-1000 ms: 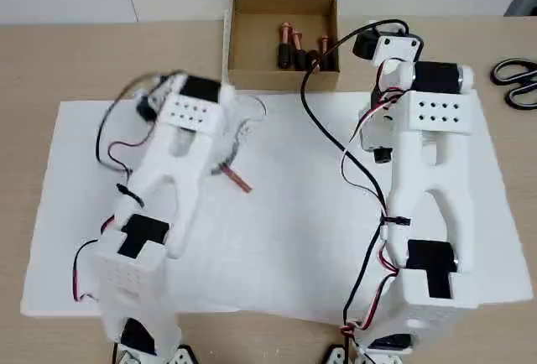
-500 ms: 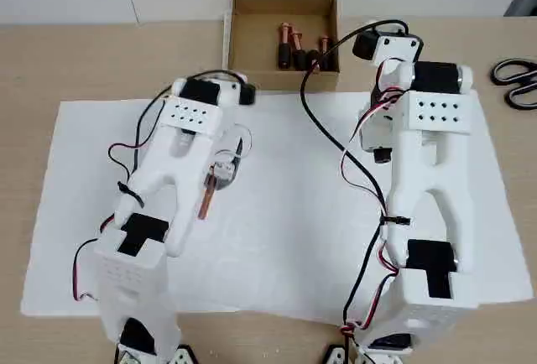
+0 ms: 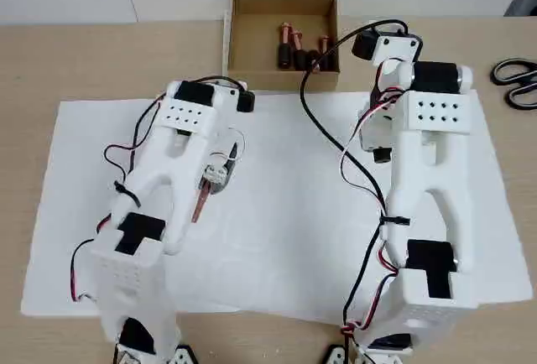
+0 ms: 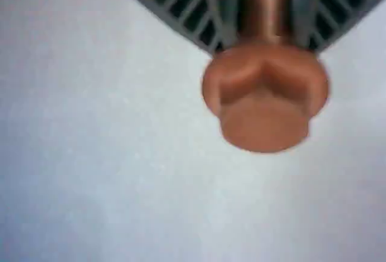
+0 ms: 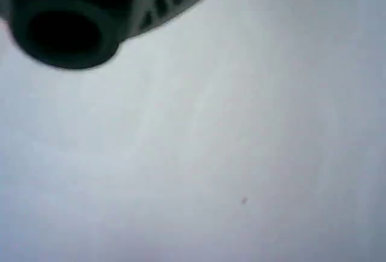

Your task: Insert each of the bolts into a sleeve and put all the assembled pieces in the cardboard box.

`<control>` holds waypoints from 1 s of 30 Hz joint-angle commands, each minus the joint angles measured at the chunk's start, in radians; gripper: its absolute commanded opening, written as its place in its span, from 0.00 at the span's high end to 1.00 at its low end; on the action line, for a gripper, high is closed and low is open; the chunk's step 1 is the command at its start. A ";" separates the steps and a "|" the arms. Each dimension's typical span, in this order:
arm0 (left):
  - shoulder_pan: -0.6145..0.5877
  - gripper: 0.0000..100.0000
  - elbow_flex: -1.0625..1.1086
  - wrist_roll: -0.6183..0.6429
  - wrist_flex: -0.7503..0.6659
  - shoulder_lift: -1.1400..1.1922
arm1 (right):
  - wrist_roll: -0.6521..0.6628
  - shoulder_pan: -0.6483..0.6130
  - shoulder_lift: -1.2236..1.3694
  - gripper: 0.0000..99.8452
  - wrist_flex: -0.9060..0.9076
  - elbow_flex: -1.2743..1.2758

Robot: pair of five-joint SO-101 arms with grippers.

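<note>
Since a second ago, my left arm has stayed over the left part of the white sheet (image 3: pixel 294 238), with the bolt (image 4: pixel 265 102) pointing back toward the arm bases.

The left hand (image 4: pixel 263 14) is closed on the bolt's shank, with the head standing clear of the fingers. The right hand (image 3: pixel 377 139) is clamped on the black sleeve (image 5: pixel 60 32), bore open, well apart from the bolt.

Judgement: mating comes next. I would bring both hands together low over the sheet, line shank with bore before pushing, and advance slowly, since a skewed entry could twist the bolt in its grip.

Four assembled pieces (image 3: pixel 299 48) lie in the cardboard box (image 3: pixel 237 37) at the far edge. The sheet lies flat on the wooden worktop (image 3: pixel 84 54), and scissors (image 3: pixel 515 80) sit far right.
</note>
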 commanded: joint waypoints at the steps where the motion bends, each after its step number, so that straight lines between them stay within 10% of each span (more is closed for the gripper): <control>1: -0.005 0.99 -0.005 0.068 0.018 -0.014 | 0.002 -0.002 -0.065 1.00 -0.005 -0.003; 18: -0.029 0.99 -0.005 0.282 -0.086 0.009 | 0.002 -0.004 -0.065 1.00 -0.005 -0.003; 23: -0.129 0.99 -0.031 0.018 -0.141 0.063 | 0.002 -0.004 -0.065 1.00 -0.005 -0.003; 30: -0.147 0.97 -0.038 -0.021 -0.193 0.101 | 0.002 -0.004 -0.065 1.00 -0.005 -0.003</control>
